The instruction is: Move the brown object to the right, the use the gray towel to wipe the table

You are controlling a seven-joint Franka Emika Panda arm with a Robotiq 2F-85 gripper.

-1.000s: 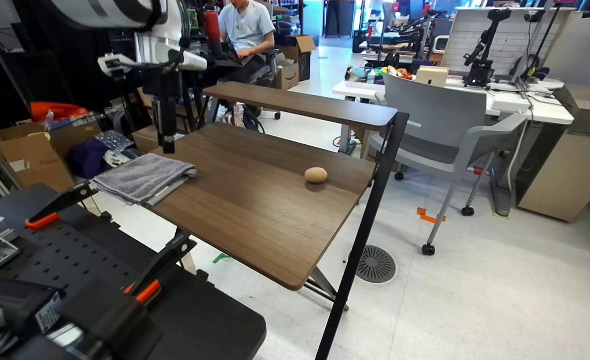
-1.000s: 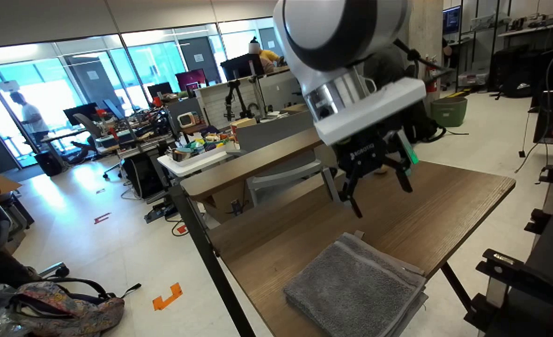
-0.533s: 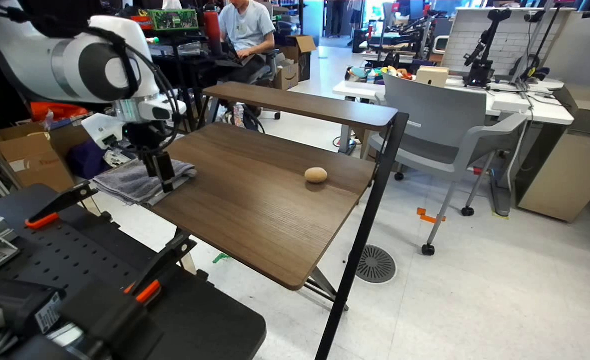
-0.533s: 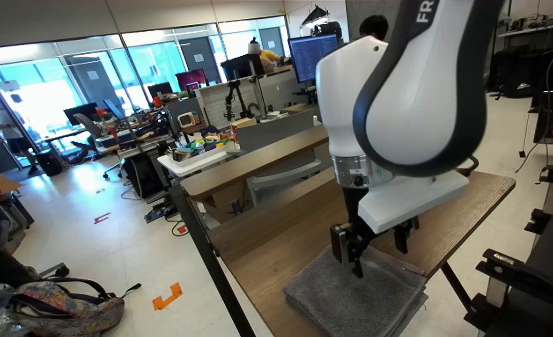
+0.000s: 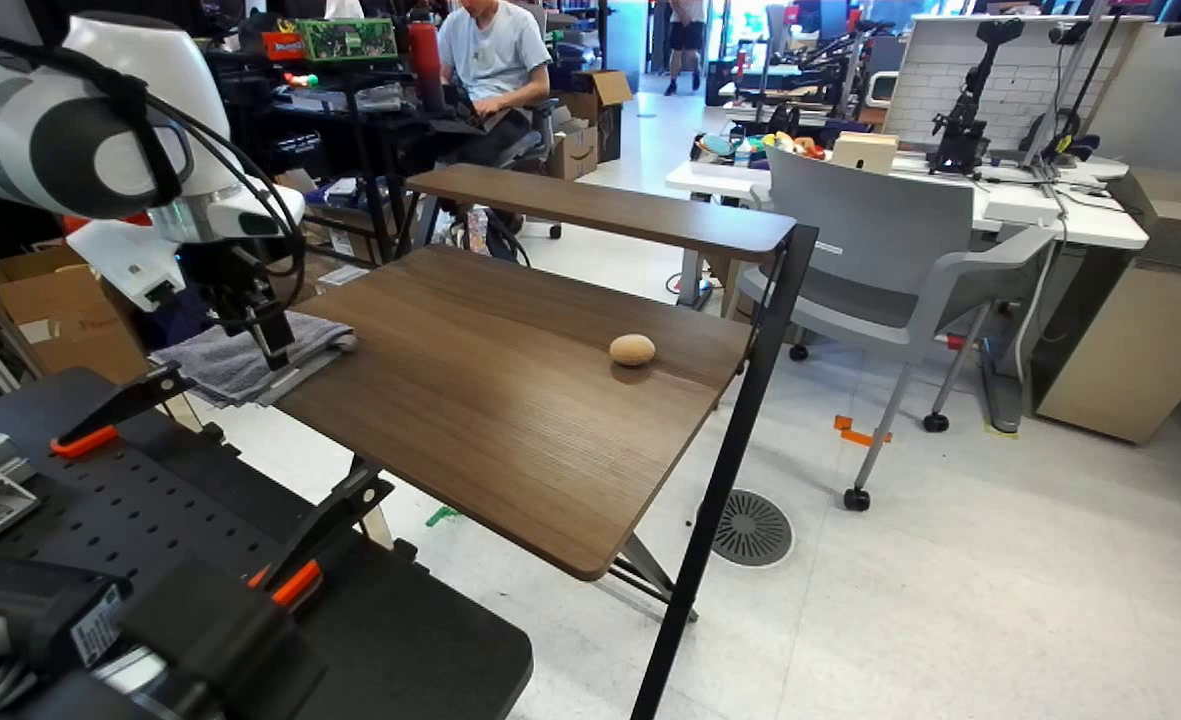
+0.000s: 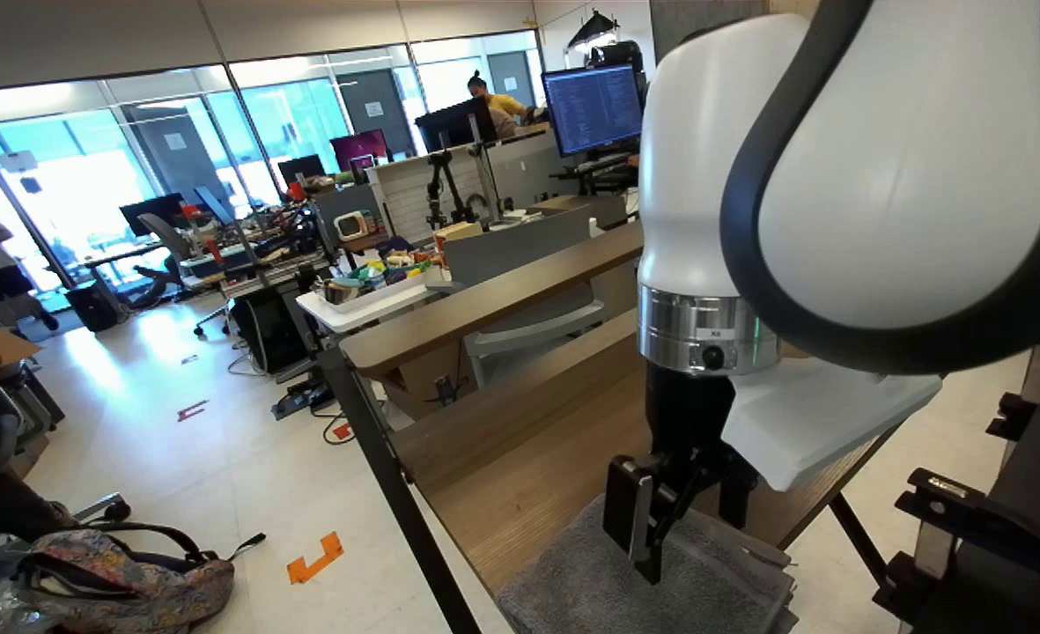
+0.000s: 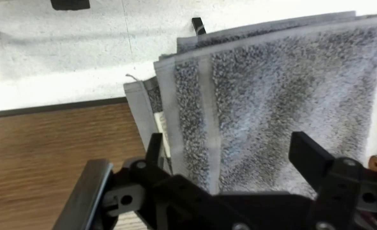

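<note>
Over one end of the rectangular dark brown wood-grain table [image 5: 510,400] hangs your black two-finger gripper [image 7: 227,145]; in the wrist view its fingers stand wide apart, and the folded gray terry towel [image 7: 271,92], crossed by a paler woven band, shows in the gap. You cannot tell whether the fingertips touch the cloth. The towel lies at that same end of the table, partly overhanging the edge. In an exterior view, the small rounded tan-brown lump [image 5: 632,350] rests on the table toward the opposite end, well apart from both gripper and towel. A narrow brown wood-grain shelf [image 5: 600,210] stands raised along one side of the table.

Between the towel's layers, near the table's edge, you find a narrow white strip [image 7: 162,123], too blurred to read. Above the table, your white robot arm [image 6: 907,202] wears a silver metal ring [image 6: 674,304] with a small pale label [image 6: 715,335], its characters too small to read with certainty. Beside the table, a black boxy device [image 5: 40,585] carries a white printed label [image 5: 98,625], likewise unreadable. Beyond the table, a black-framed monitor [image 6: 592,107] displays lines of text too fine to make out, and a brown cardboard carton [image 5: 576,150] bears dark print that you cannot resolve.
</note>
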